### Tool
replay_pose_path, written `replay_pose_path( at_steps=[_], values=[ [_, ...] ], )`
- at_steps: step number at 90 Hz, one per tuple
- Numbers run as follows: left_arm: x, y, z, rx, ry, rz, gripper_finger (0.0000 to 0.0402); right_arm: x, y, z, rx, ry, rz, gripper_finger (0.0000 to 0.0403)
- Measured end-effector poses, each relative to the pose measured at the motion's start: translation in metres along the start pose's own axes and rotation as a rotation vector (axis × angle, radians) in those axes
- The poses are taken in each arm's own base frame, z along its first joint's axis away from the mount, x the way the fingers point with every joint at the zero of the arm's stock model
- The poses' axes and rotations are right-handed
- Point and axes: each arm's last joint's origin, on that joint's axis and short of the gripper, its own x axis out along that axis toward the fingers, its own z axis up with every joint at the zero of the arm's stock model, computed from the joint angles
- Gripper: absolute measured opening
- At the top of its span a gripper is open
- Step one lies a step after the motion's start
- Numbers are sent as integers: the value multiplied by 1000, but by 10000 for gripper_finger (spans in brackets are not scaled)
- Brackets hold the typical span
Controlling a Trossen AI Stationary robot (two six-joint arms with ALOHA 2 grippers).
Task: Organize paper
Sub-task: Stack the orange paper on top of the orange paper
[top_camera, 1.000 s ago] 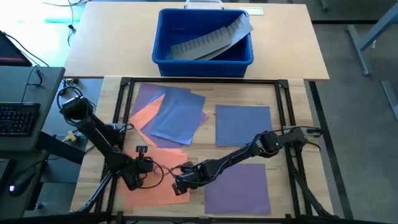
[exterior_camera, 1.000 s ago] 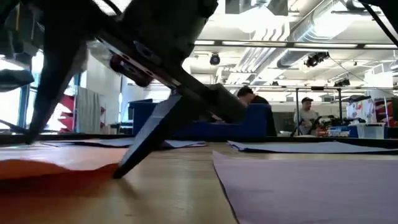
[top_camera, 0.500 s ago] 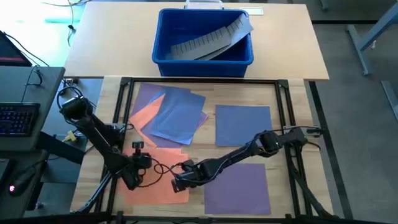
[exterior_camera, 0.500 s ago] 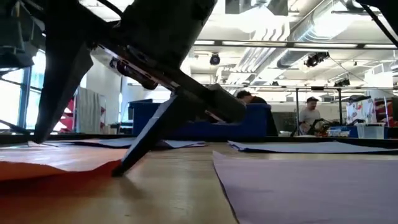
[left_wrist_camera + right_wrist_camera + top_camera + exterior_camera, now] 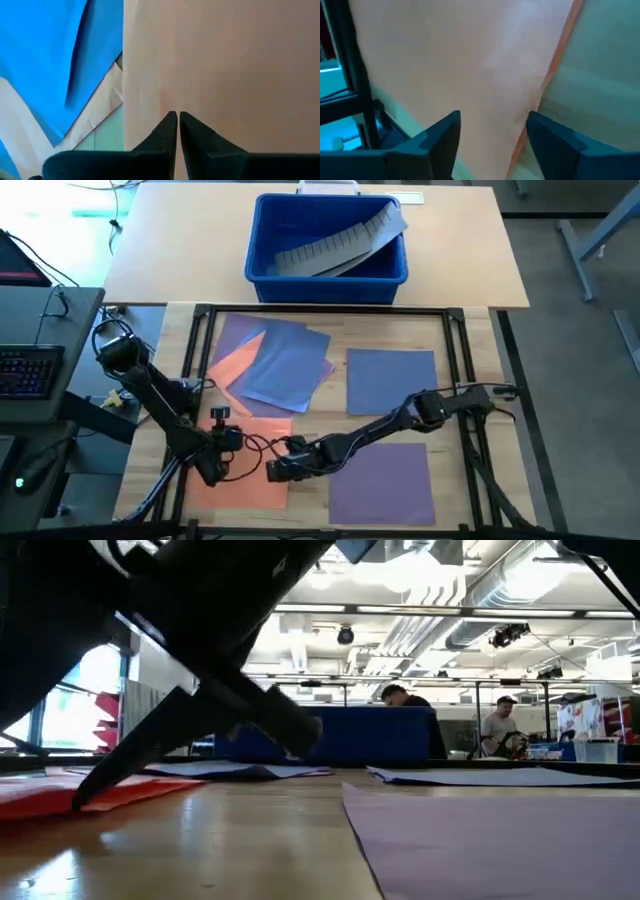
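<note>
While the right gripper [image 5: 274, 472] straddles the orange sheet's [image 5: 245, 480] edge, fingers spread.

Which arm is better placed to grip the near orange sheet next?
Probably the right: the right gripper is open astride the orange sheet's edge, while the left gripper is shut above it.

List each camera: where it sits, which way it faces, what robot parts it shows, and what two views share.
High: overhead, straight down; both arms, blue bin, paper sheets.
Low: table height, level toward the room; a dark arm, people behind.
Left wrist: on the left arm, over the orange sheet; left gripper shut.
Right wrist: on the right arm, over the same sheet; right gripper open.
Shared: both wrist views show the orange sheet.
</note>
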Motion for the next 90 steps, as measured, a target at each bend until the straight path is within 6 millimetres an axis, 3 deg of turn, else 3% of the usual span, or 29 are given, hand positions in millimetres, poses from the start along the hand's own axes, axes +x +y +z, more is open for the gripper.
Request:
replay_pose_path(
  at_steps=[18, 28, 45, 70, 90],
  values=[
    [0, 1, -1, 0, 17, 5, 0, 2, 3, 9, 32, -67, 34, 155],
    [1, 6, -3, -49, 39, 49, 0, 0, 3, 10, 111, -102, 32, 128],
    [5, 17, 3, -131, 34, 133, 0, -1, 3, 5, 93, -81, 34, 99],
    [32, 33, 12, -163, 66, 118, 0, -3, 4, -3, 65, -21, 23, 119],
    [40, 45, 17, -150, 101, 143, 0, -14, 7, -12, 34, -35, 18, 137]
  ],
)
